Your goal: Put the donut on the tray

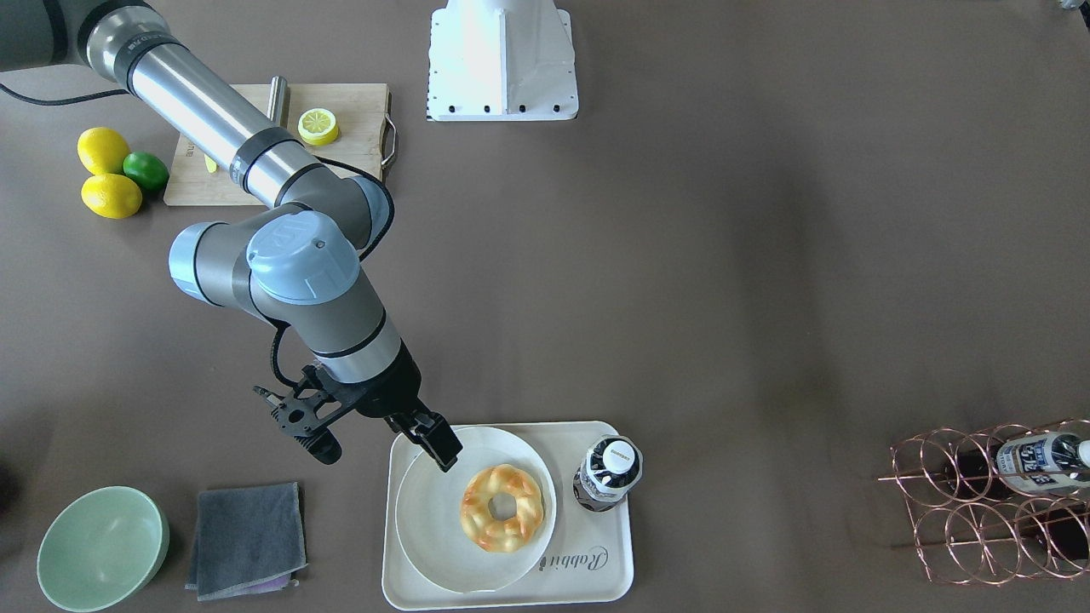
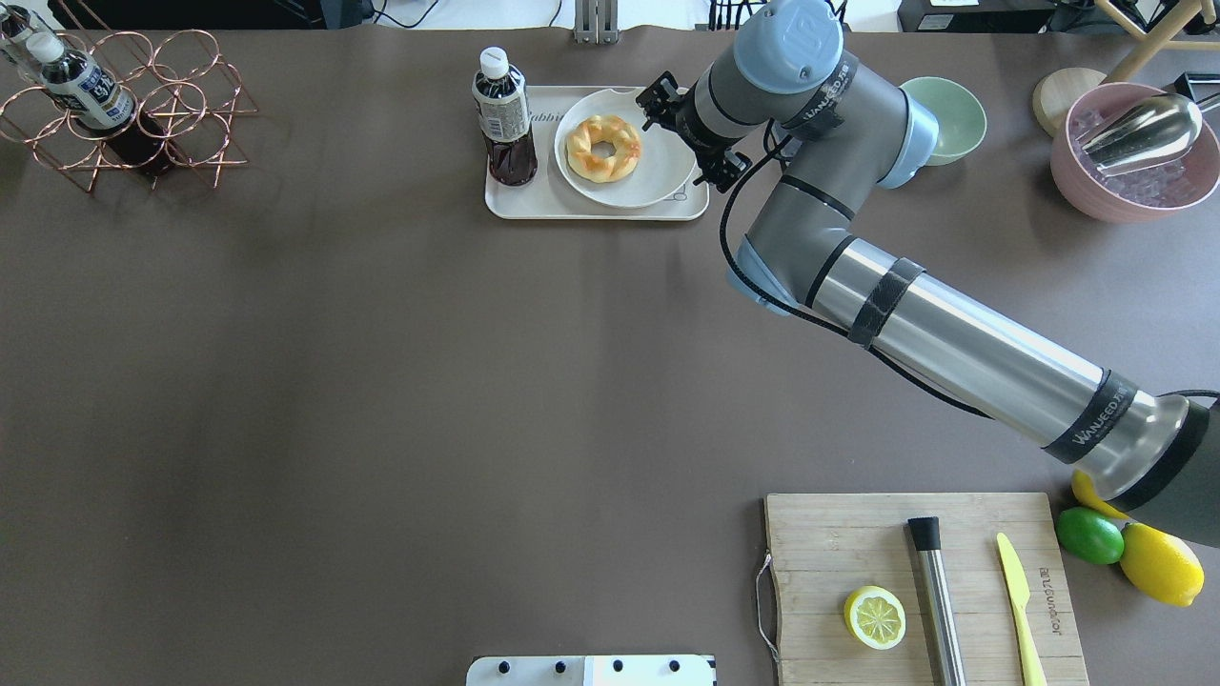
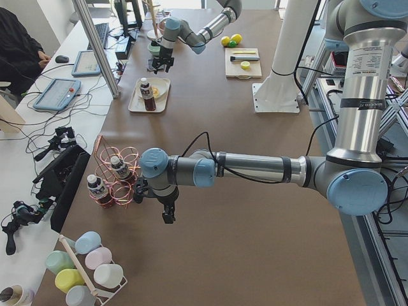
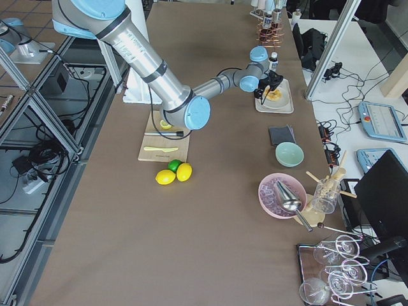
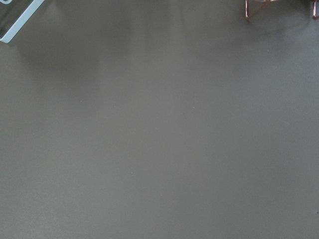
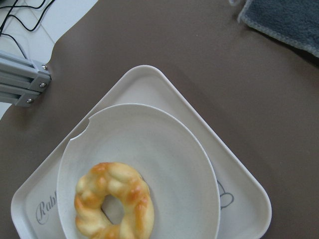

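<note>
The donut (image 1: pixel 502 508) lies on a round off-white plate (image 1: pixel 426 528) that sits on the cream tray (image 1: pixel 596 579) with "Rabbit" script. It also shows in the overhead view (image 2: pixel 603 148) and the right wrist view (image 6: pixel 114 201). My right gripper (image 1: pixel 430 438) hovers over the plate's rim, beside the donut and not touching it. It looks open and empty. My left gripper (image 3: pixel 167 215) hangs over bare table near the wire rack. It shows only in the exterior left view, so I cannot tell if it is open or shut.
A dark drink bottle (image 1: pixel 609 472) stands on the tray beside the plate. A grey cloth (image 1: pixel 247 541) and a green bowl (image 1: pixel 102 549) lie to the tray's side. A copper wire rack (image 1: pixel 996 502) holds bottles. A cutting board (image 1: pixel 358 153) carries a lemon half.
</note>
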Motion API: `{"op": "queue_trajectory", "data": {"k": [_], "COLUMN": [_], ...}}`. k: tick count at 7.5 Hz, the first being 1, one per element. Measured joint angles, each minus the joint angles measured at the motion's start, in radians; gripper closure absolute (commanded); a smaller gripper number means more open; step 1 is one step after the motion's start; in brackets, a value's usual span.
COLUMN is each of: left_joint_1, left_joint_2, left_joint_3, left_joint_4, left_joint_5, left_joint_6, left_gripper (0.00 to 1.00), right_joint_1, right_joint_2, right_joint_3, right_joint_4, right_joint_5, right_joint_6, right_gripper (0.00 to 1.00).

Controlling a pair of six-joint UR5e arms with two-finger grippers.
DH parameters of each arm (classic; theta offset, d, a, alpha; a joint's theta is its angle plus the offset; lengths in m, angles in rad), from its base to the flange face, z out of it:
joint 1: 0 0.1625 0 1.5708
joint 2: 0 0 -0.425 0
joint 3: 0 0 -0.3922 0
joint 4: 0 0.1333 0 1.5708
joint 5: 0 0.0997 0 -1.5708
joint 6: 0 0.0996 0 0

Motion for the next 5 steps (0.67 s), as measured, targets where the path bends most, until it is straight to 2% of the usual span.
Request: {"op": "queue_trajectory", "data": {"k": [2, 3, 5], "left_joint_1": [0.000, 0.000, 0.000], "left_joint_2": [-0.001, -0.001, -0.002], "left_joint_3": [0.000, 0.000, 0.000], "left_joint_4": [0.000, 0.000, 0.001], "left_joint_5": [-0.001, -0.001, -0.001], "left_joint_6": [0.000, -0.001, 0.000], "left_gripper": [0.02, 0.02, 0.02], "right_joint_1": [0.063, 0.092, 0.130], "right_joint_2": [-0.079, -0.150, -0.327], "right_joint_3": [0.149, 0.269, 0.552], "right_joint_4": [-0.048, -0.096, -0.279], "right_joint_5": [0.113, 0.154, 0.179], "right_joint_6": [-0.027, -0.074, -0.269], "right_gripper": [0.00, 0.00, 0.00]}}
